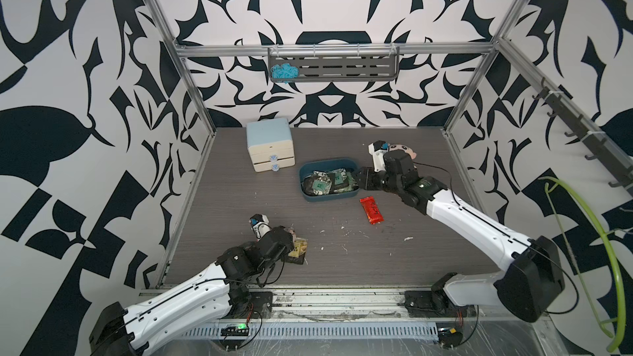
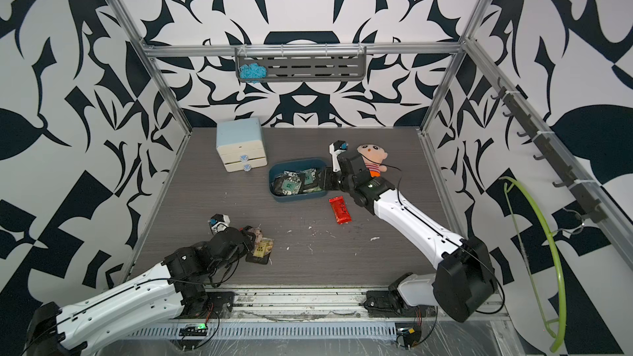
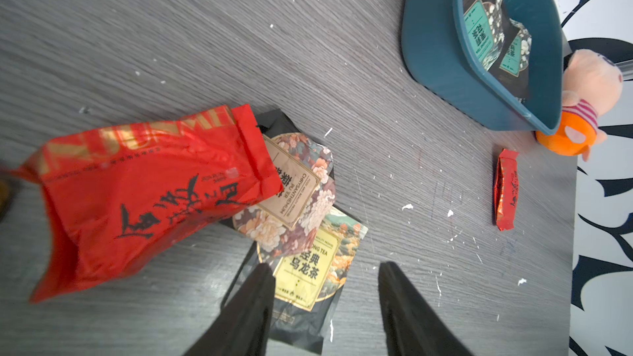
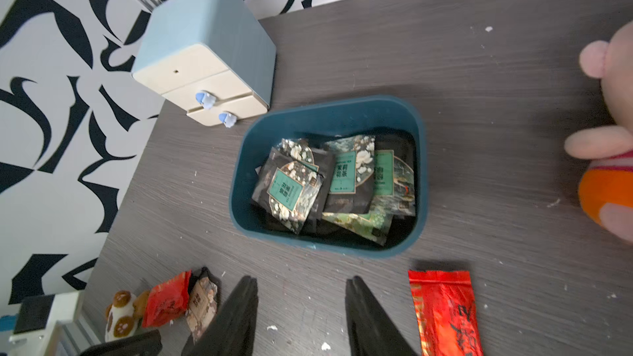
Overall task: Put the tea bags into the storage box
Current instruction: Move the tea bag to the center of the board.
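While the right tool [image 4: 301,280] hangs with its jaws parted and nothing between them, the storage box [image 4: 329,107] sits just ahead of its fingertips. It's dark teal with rounded corners and no lid, standing in the back half of the worktop [image 1: 239,207], about midway across. Inside, the tea bags [image 4: 294,190] lie heaped and overlapping: dark, crinkly sachets with green square labels and pale blossoms. One shiny red sachet [image 4: 445,309] lies flat on the worktop just in front of the box, right beside that tool's finger.

Over by the front left corner, the left tool [image 3: 322,268] is spread wide too, gripping nothing, low over a small pile. A yellow-labelled sachet [image 3: 310,268] lies partly under one finger [image 3: 253,303]. A floral beige-labelled sachet [image 3: 294,186] overlaps it, and a large red packet [image 3: 144,193] covers that one's edge.
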You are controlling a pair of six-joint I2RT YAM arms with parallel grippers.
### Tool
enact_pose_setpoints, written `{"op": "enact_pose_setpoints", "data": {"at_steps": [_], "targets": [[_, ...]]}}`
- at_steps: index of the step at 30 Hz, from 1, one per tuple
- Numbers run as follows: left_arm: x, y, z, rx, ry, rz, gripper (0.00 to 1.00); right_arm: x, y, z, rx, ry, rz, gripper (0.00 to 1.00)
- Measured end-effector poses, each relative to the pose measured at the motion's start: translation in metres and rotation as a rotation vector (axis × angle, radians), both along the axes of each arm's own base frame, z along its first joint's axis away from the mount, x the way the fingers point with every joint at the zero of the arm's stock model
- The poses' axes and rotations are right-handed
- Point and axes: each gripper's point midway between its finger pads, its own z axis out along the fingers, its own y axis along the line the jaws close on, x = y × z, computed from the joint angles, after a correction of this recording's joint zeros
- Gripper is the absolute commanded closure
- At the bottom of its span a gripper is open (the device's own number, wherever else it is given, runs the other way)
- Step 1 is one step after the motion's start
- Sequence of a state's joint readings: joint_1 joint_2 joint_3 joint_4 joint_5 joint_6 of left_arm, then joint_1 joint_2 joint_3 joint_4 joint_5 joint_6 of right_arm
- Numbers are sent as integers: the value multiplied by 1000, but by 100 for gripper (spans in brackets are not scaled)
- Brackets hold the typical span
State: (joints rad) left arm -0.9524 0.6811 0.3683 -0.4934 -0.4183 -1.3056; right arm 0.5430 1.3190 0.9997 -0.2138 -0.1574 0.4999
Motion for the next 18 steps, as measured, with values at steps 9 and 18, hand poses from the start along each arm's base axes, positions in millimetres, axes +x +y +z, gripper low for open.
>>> {"op": "enact_pose_setpoints", "data": {"at_steps": [9, 18], "targets": [[-3, -2, -3, -1, 27, -9, 47, -56, 19, -83, -21, 146, 195, 54], [-6, -3, -5, 1, 57, -8, 49, -134, 86, -134, -117, 172, 529, 55]]}}
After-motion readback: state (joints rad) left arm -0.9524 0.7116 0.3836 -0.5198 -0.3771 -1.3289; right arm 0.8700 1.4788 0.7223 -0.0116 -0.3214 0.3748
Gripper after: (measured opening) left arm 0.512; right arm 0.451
